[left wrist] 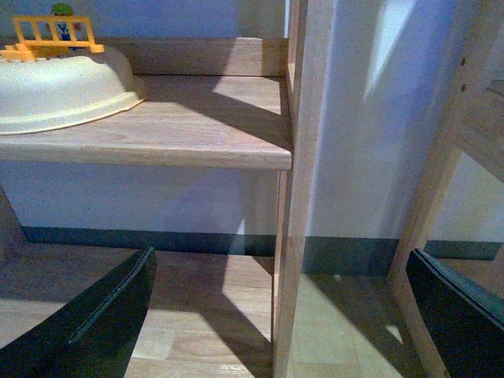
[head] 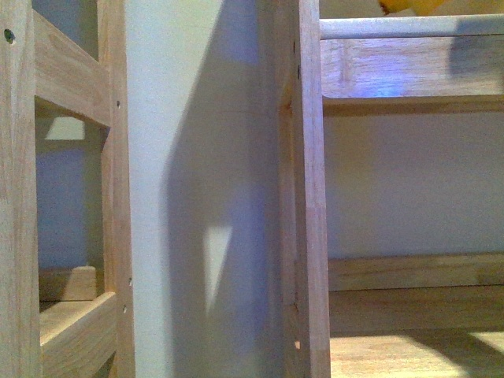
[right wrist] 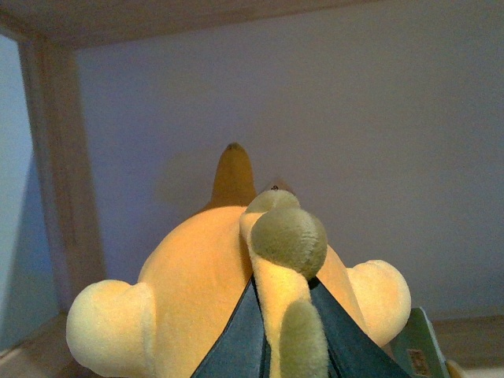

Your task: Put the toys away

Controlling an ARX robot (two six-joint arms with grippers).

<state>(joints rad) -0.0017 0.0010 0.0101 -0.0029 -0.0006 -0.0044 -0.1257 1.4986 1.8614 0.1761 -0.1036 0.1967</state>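
one soft orange-yellow plush animal (right wrist: 205, 283), pinched by its limb in right gripper (right wrist: 287, 346), held inside wooden shelf bay (right wrist: 55, 197). left gripper (left wrist: 276, 315) spread, empty. step: placing; next, lower, release.

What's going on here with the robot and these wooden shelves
The robot is putting toys away on wooden shelving. Its right tool is shut on an orange-yellow plush toy, holding it inside a shelf bay near the back wall. The left tool is open and empty, hanging in front of shelves where a pale dome-shaped toy with a yellow fence-like railing on top sits on the upper one. The front view shows mostly shelf uprights and wall, with a sliver of yellow on the top shelf.
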